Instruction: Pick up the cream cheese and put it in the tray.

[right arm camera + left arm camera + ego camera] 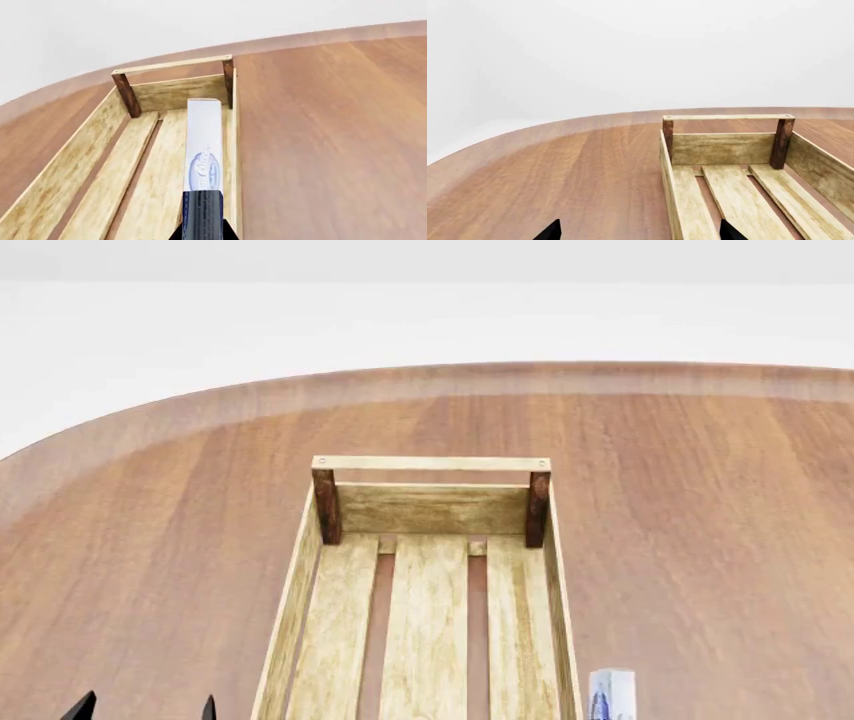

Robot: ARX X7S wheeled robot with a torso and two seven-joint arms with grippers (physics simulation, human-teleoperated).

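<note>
One long tray [430, 510] of pale slatted wood with dark brown corner posts lies on the round brown worktop [694, 500], and it serves as the landmark here. The cream cheese [203, 145], a narrow white to pale blue box with a dark blue oval logo, is held edge-up by the right hand [203, 222], whose dark fingers close on its near end. In the right wrist view the box stands over the slat nearest the tray's right wall, its far end pointing toward the tray's far end wall. In the head view only the top of the cream cheese [611, 692] shows, at the tray's right wall near its near end; whether it hangs inside that wall or just over it cannot be told from there. The left hand [639, 231] is out to the left of the tray, its two dark fingertips spread wide apart with nothing between them. In the head view the same fingertips [83, 707] peek up beside the tray's left wall, over bare worktop.
</note>
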